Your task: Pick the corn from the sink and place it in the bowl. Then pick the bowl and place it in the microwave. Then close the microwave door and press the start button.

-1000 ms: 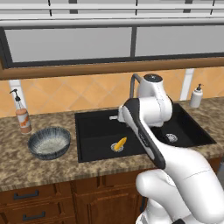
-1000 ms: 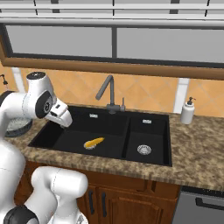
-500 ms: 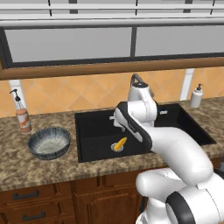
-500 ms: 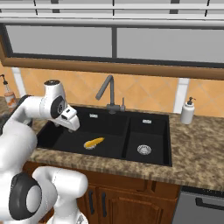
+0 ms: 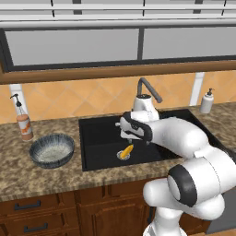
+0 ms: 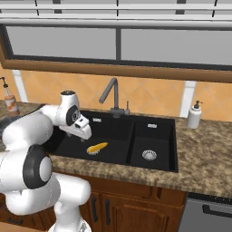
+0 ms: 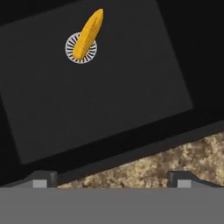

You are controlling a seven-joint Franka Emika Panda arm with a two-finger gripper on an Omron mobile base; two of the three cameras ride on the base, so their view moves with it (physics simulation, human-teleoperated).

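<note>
Claw spread wide and holding nothing, poised above the near rim of the sink, short of the corn. Corn lying across the round drain in the sink's larger basin. Best to advance over the cob, turn to straddle its narrow width, descend, clench at mid-length. Bowl waiting on the counter, just beside the sink.

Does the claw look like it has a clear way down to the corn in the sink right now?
Probably yes. The corn lies alone over the drain in the sink, nothing covering it. The claw is open above the basin's near edge, so it must move further in and down.
</note>
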